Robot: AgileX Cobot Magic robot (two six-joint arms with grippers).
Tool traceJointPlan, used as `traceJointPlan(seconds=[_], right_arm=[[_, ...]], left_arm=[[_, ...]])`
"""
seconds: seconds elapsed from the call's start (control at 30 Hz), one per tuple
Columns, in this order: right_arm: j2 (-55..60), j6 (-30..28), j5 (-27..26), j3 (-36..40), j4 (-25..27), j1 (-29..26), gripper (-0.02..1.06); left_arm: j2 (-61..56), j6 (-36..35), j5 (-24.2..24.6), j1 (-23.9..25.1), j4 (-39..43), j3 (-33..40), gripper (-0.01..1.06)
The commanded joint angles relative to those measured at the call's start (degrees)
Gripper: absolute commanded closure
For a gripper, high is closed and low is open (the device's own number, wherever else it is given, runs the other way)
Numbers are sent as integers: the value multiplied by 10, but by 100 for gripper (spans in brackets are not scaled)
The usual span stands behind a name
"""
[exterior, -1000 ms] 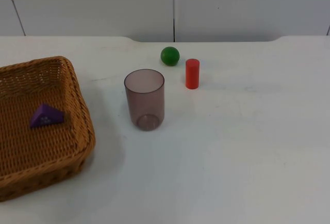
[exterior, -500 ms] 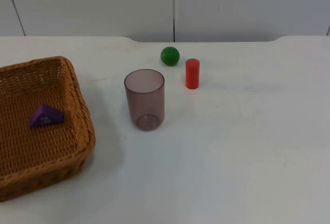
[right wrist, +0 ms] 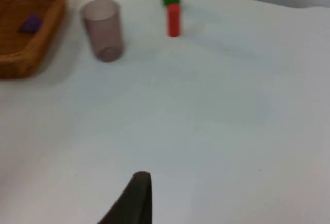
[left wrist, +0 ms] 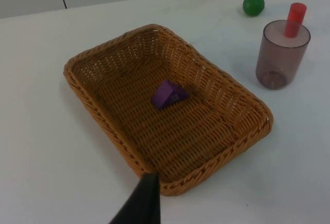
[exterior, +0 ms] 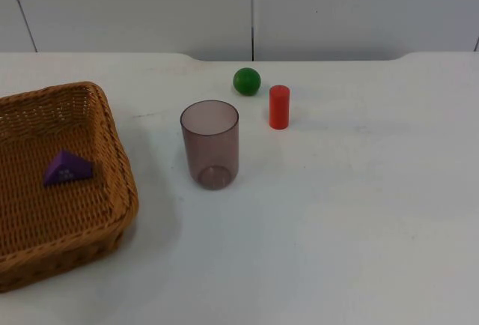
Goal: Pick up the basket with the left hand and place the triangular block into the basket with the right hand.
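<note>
A brown wicker basket [exterior: 120, 162] rests on the white table at the left. A purple triangular block [exterior: 67, 168] lies inside it on the woven floor. In the left wrist view the basket [left wrist: 105, 126] stands with the block [left wrist: 169, 94] near its middle. My left gripper [left wrist: 143, 202] hangs in the air short of the basket's near rim, not touching it. My right gripper [right wrist: 135, 198] is over bare table, far from the basket [right wrist: 31, 53] and the block [right wrist: 31, 22].
A translucent brownish cup [exterior: 210, 144] stands upright to the right of the basket. Behind it are a green ball [exterior: 246, 81] and an upright red cylinder [exterior: 278, 106]. The grey partition wall closes the table at the back.
</note>
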Motion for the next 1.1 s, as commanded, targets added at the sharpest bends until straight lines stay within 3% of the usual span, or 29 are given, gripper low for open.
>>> traceJointPlan(seconds=[0.0,0.37,0.8,1.07], right_arm=[[-2,-5,-2,4,1,-37,-1],[-2,-5,-4,2,2,-127,-1],[-2,-5,-4,2,1,-173,-1],[-2,-5,-4,2,1,-173,-1]], left_arm=[[-2,-4,2,-4,1,3,0],[-2,-4,2,0,1,3,0],[-2,-4,2,117,1,3,0],[-2,-4,2,130,1,3,0]])
